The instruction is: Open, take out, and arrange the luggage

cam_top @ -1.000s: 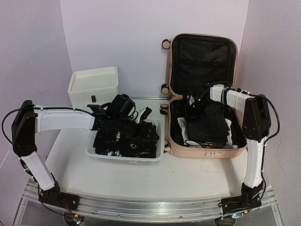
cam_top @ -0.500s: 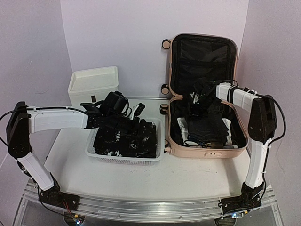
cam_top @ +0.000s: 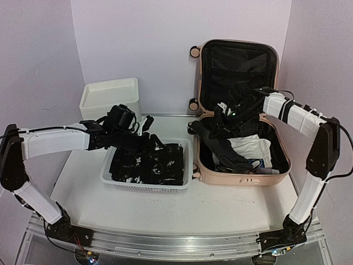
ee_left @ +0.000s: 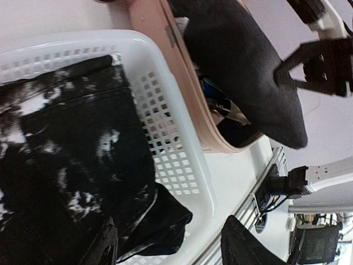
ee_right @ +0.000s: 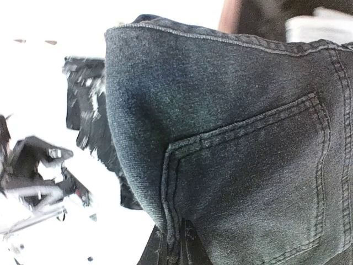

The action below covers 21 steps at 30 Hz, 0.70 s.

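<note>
Standing at the right side of the table (cam_top: 220, 207), the luggage (cam_top: 242, 178) was open: its pink lid stood upright against the far wall and showed black lining, and the lower shell lay flat with two wheels at its left side. A small plate sat on its near wall, but it was too small to read. Inside the shell lay a white cloth (cam_top: 249, 147) and some dark things that I could not tell apart.

The right gripper (cam_top: 237, 112) hung over the far part of the shell, and its fingers were pressed together on a pair of dark jeans (cam_top: 219, 141). The jeans hung down from it, partly above the left rim of the shell. The right wrist view showed the denim very close, with a back pocket (ee_right: 259, 182) and double lines of stitching; no label was readable on it.

Just left of the luggage was a white perforated basket (cam_top: 144, 187), filled with black clothes with white marks (cam_top: 146, 164). The left gripper (ee_left: 172, 223) hovered over the far left part of the basket with its fingers spread and nothing between them.

At the far left, behind the basket, stood a white drawer unit (cam_top: 109, 102).
</note>
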Available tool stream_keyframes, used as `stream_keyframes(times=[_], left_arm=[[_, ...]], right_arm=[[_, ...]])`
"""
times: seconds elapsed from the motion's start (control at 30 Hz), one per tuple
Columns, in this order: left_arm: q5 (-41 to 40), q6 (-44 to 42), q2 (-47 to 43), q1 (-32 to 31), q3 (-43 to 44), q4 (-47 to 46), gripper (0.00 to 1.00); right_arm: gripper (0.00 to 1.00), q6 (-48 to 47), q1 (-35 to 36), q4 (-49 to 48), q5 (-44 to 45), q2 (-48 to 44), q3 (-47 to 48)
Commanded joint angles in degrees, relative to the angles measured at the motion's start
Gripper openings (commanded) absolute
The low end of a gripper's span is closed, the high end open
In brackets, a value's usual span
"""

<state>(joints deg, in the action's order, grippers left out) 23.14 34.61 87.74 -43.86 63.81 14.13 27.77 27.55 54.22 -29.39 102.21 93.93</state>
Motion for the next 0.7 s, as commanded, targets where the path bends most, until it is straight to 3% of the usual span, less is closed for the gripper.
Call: stream_keyframes(times=[0.0, 0.13, 0.27, 0.43, 0.67], left_arm=[[-6.38, -2.51, -8.20, 5.42, -1.89, 4.76, 0.65], [-18.98, -8.27, -13.81, 8.42, -1.63, 16.49, 0.70], [-31.64, -8.32, -19.10, 12.45, -4.42, 24.35, 0.80], [-30.48, -5.05, -22.64, 19.57, -9.04, 26.08, 0.85], [-22.68, -2.94, -17.08, 20.55, -12.50, 23.22, 0.80]], right_arm=[[0.00, 6.05, 5.38, -1.44, -5.16, -3.42, 1.39], [0.00, 11.00, 9.78, -4.69, -3.38, -1.79, 2.43], [0.00, 16.37, 12.95, -9.59, 0.36, -0.23, 2.68], [0.00, 22.21, 16.26, -15.82, 5.13, 2.86, 4.21], [0.00, 25.25, 20.96, -20.14, 12.47, 9.60, 10.29]])
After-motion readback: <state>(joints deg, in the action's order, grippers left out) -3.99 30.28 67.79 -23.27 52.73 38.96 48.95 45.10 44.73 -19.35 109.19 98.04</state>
